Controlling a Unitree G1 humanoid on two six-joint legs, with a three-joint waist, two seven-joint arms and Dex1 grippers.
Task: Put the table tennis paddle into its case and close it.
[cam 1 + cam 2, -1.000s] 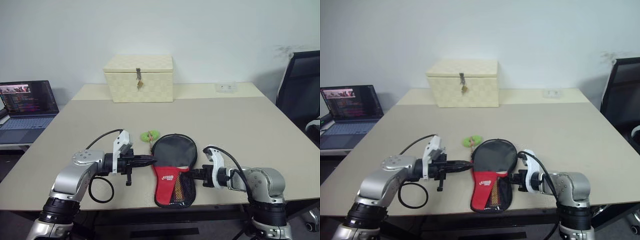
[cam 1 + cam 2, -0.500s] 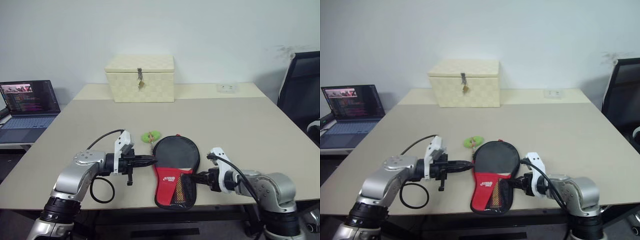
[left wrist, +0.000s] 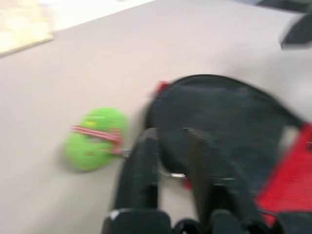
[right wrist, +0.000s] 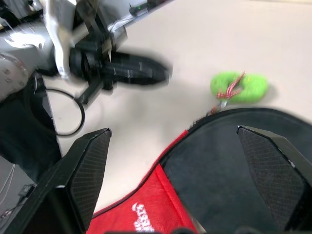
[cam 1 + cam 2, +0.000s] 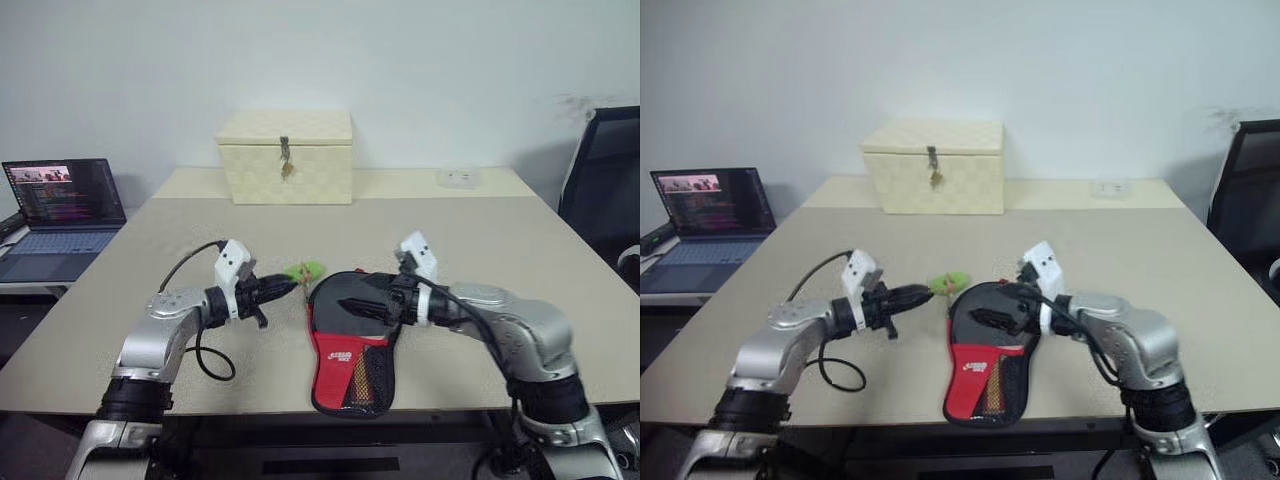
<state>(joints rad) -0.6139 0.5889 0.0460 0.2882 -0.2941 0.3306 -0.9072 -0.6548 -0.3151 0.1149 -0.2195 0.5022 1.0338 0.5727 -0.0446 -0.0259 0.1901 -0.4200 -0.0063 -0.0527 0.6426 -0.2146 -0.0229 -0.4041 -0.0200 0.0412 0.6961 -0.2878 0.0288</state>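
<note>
A beige bench (image 5: 480,240) against a plain white wall carries the black-and-red case (image 5: 350,340) near its front edge.

The case lies flat, its round black end pointing away from the robot and its red logo-and-mesh panel toward the bench's front edge. A small green charm (image 5: 303,270) rests on the bench just beside the round end. The left claw (image 5: 290,287) hovers by the charm, its fingers (image 3: 144,165) a little apart and gripping nothing. The right claw (image 5: 352,306) hangs over the case's black part with fingers (image 4: 87,165) spread wide and empty. At the back stands a cream latched box (image 5: 286,156); a laptop (image 5: 62,205) sits off to the left, a black chair (image 5: 605,180) to the right.
</note>
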